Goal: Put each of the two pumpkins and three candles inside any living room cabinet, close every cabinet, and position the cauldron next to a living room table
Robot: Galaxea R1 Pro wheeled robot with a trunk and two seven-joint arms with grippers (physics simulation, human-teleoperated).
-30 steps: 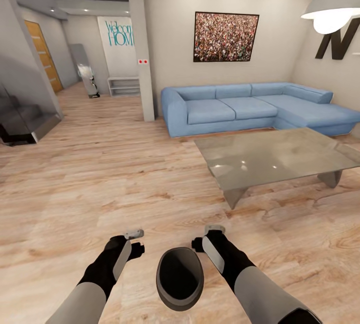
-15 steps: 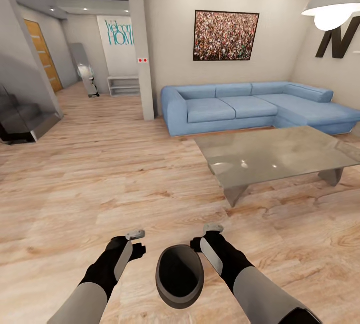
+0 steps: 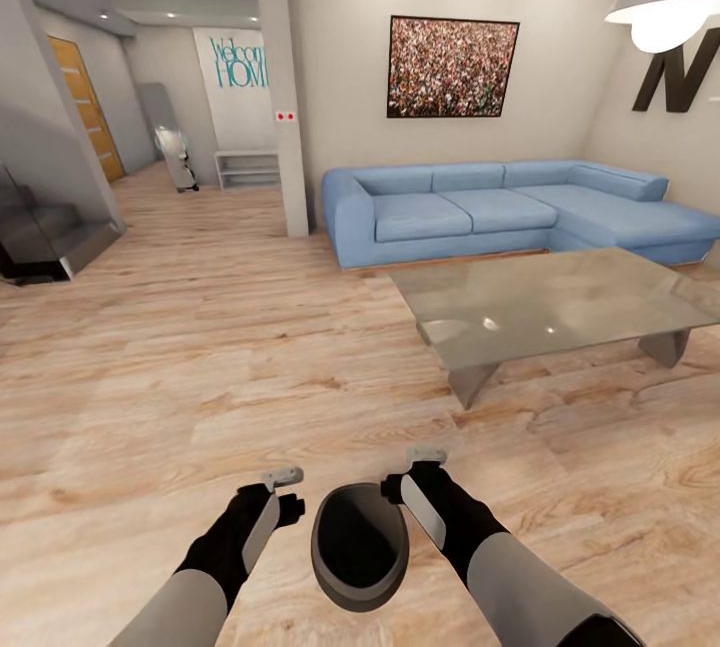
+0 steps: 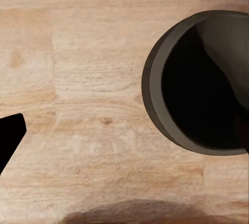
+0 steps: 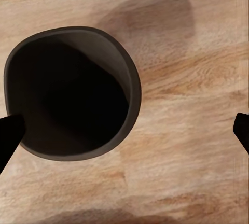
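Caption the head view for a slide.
Black cauldron between the left claw and right claw over wood floor, grey coffee table and blue sofa ahead.

Blue sofa on pale wooden floor; framed picture above.

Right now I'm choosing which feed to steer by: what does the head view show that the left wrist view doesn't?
The head view alone takes in the room: the grey coffee table, the blue sofa, both arms, the left gripper and the right gripper. The left wrist view alone gives a close look straight down past one dark fingertip at the floorboards. Both share the cauldron, its dark hollow facing up, and the wooden floor.
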